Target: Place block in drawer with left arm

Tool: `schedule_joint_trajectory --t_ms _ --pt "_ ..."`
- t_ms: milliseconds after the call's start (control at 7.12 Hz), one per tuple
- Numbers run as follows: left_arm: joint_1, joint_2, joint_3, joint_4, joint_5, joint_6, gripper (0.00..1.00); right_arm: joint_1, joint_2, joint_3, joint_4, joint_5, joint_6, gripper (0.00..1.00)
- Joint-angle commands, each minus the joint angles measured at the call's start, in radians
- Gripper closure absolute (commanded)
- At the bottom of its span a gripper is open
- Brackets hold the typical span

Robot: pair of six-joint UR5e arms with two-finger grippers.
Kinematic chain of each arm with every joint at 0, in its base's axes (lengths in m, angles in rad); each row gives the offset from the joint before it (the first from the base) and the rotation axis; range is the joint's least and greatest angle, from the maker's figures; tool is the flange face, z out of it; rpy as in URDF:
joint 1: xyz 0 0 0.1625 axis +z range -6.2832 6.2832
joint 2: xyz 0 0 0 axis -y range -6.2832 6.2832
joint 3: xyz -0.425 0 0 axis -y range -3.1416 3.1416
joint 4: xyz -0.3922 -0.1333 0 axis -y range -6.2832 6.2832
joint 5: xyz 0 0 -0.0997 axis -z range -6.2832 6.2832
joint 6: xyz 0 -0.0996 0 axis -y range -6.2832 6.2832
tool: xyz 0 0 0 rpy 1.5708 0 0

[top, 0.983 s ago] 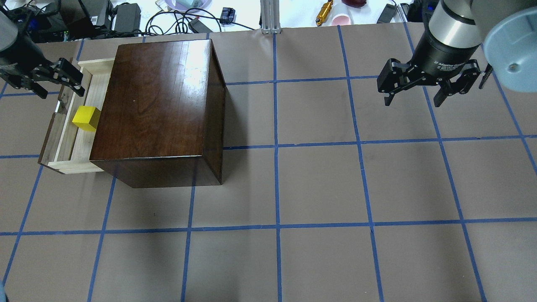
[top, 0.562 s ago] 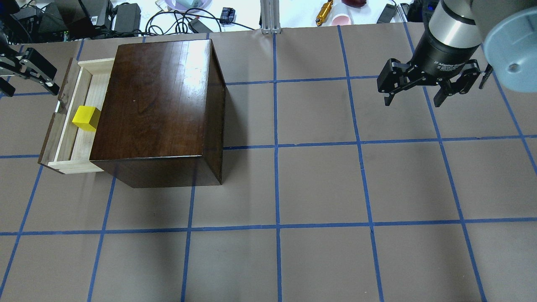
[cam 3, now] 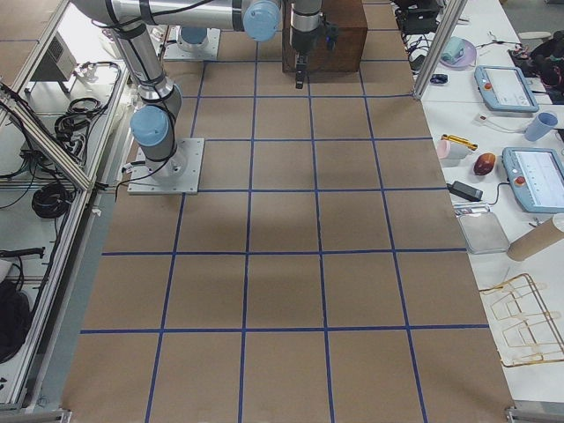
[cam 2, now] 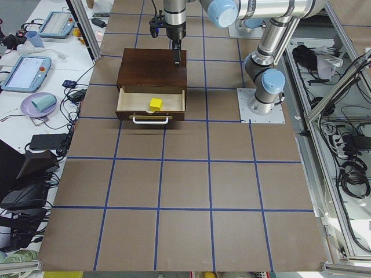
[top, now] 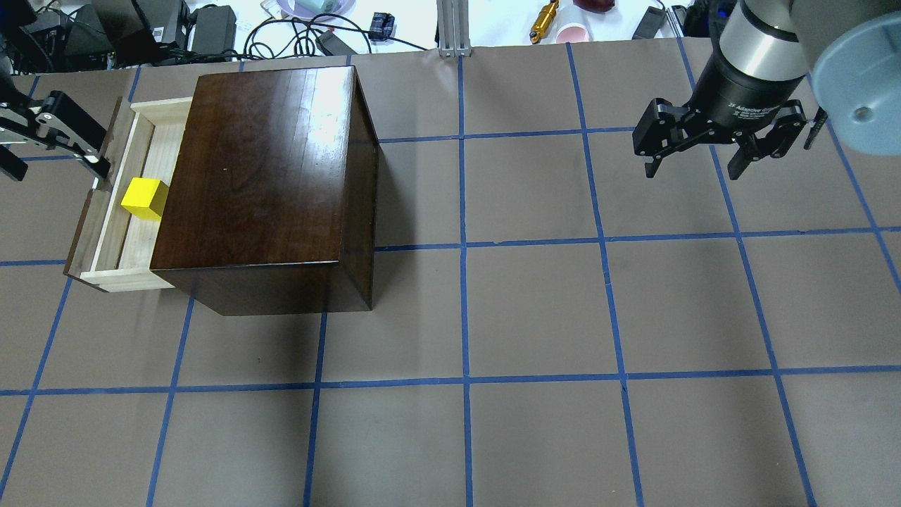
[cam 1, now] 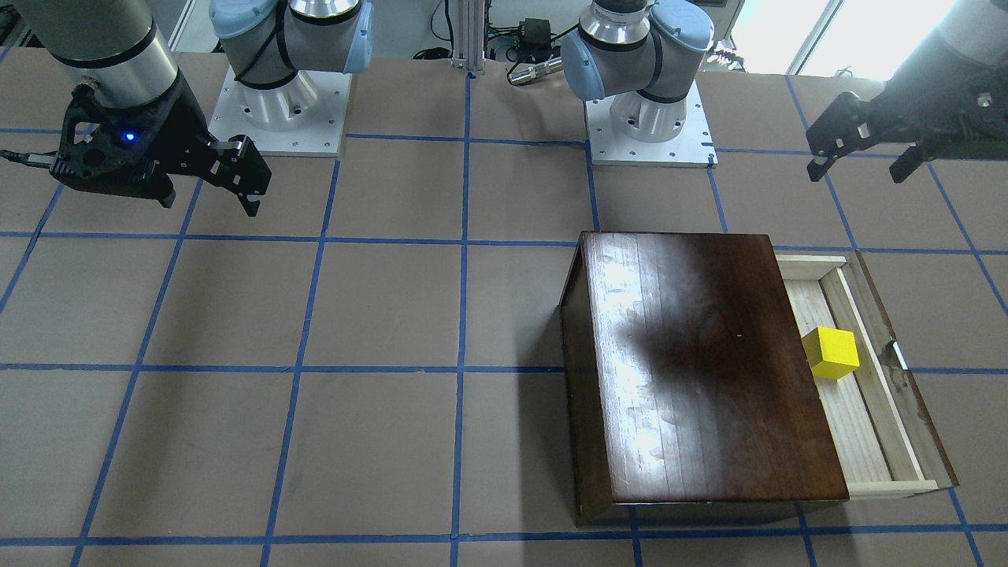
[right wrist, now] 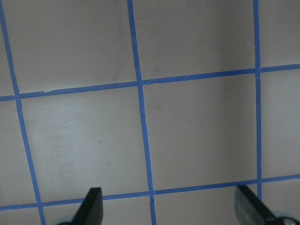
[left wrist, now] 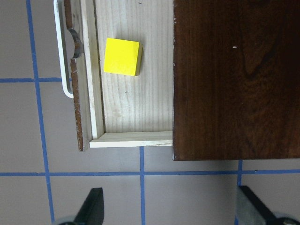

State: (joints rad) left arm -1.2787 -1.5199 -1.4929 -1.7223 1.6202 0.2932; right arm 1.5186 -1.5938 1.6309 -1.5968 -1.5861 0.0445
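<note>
The yellow block (top: 144,199) lies in the open drawer (top: 130,246) that sticks out of the dark-brown cabinet (top: 260,176) on its left side. The block also shows in the front view (cam 1: 831,353), in the left wrist view (left wrist: 122,56) and in the exterior left view (cam 2: 155,104). My left gripper (top: 56,169) is open and empty, just left of the drawer's far end, above the table. In the front view it (cam 1: 857,169) hovers beyond the drawer's corner. My right gripper (top: 693,172) is open and empty, far to the right.
The drawer's metal pull (left wrist: 60,51) faces away from the cabinet. Cables, chargers and small items (top: 211,24) lie beyond the table's far edge. Both robot bases (cam 1: 279,102) stand on the taped grid mat (top: 535,310).
My left gripper drew back to the left, off the drawer, then shifted slightly right and nearer. The block stays in the drawer. The right arm has not moved.
</note>
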Motion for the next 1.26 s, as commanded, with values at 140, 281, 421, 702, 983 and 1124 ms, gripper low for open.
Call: schedule_joint_trajectory --t_ms 140,281,421,702,983,1124 --pt "-0.215 -0.016 -0.004 0.012 0.001 -0.157 0.00 0.000 0.000 0.000 0.000 0.000 0.000 0.00" --pt "-0.247 -0.020 -0.006 0.013 0.006 -0.164 0.00 0.000 0.000 0.001 0.000 0.000 0.000 0.00" --pt "-0.252 -0.025 -0.007 0.026 0.003 -0.202 0.00 0.000 0.000 0.001 0.000 0.000 0.000 0.00" --pt "-0.255 -0.025 -0.020 0.059 -0.003 -0.204 0.00 0.000 0.000 0.000 0.000 0.000 0.000 0.00" --pt "-0.257 -0.054 -0.027 0.162 0.003 -0.203 0.00 0.000 0.000 0.000 0.000 0.000 0.000 0.00" --pt "-0.261 -0.072 -0.018 0.171 0.004 -0.207 0.00 0.000 0.000 0.000 0.000 0.000 0.000 0.00"
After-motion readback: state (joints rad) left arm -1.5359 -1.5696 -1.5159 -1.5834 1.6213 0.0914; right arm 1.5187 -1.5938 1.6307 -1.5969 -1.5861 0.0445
